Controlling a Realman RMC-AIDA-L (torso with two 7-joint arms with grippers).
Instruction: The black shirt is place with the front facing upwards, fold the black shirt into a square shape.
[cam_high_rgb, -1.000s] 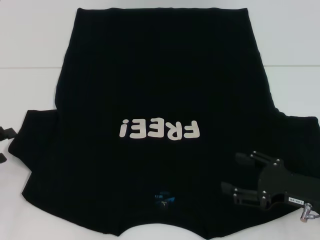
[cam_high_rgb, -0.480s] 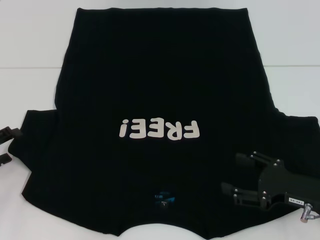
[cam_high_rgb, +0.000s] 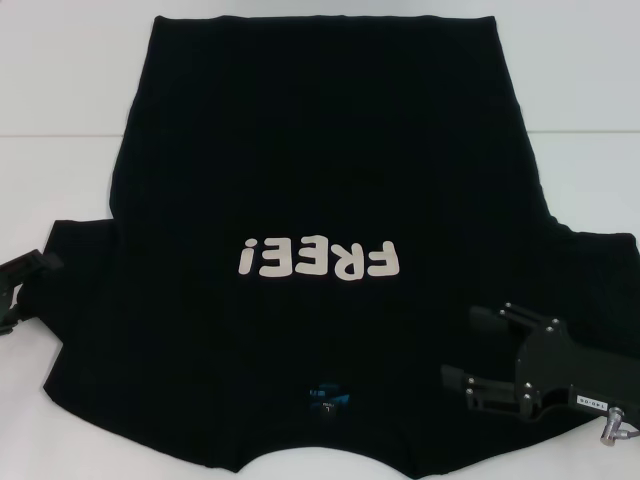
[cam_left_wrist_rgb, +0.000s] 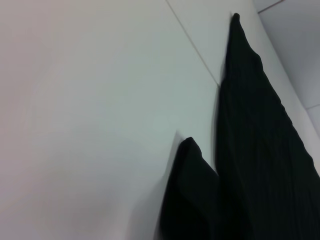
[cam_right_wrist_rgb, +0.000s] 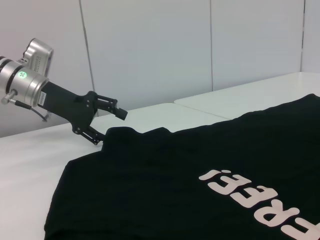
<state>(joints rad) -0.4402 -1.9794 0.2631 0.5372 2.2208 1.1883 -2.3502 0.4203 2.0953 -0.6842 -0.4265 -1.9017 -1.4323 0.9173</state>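
The black shirt (cam_high_rgb: 320, 180) lies flat and face up on the white table (cam_high_rgb: 60, 180), with white "FREE!" letters (cam_high_rgb: 318, 259) and the blue neck label (cam_high_rgb: 327, 397) at the near edge. My left gripper (cam_high_rgb: 28, 290) is open at the tip of the shirt's left sleeve. In the right wrist view, the left gripper (cam_right_wrist_rgb: 107, 124) has one finger above and one below the sleeve edge (cam_right_wrist_rgb: 117, 132). My right gripper (cam_high_rgb: 468, 348) is open and hovers over the shirt's right shoulder. The left wrist view shows only the shirt's cloth (cam_left_wrist_rgb: 260, 150) on the table.
A seam (cam_high_rgb: 60, 136) runs across the white table behind the sleeves. Bare table (cam_high_rgb: 570, 120) lies to the left and right of the shirt's body. A panelled wall (cam_right_wrist_rgb: 150, 50) stands beyond the table in the right wrist view.
My left gripper has moved in from the table's left edge to the sleeve tip and tilted. The right gripper and the shirt have not moved.
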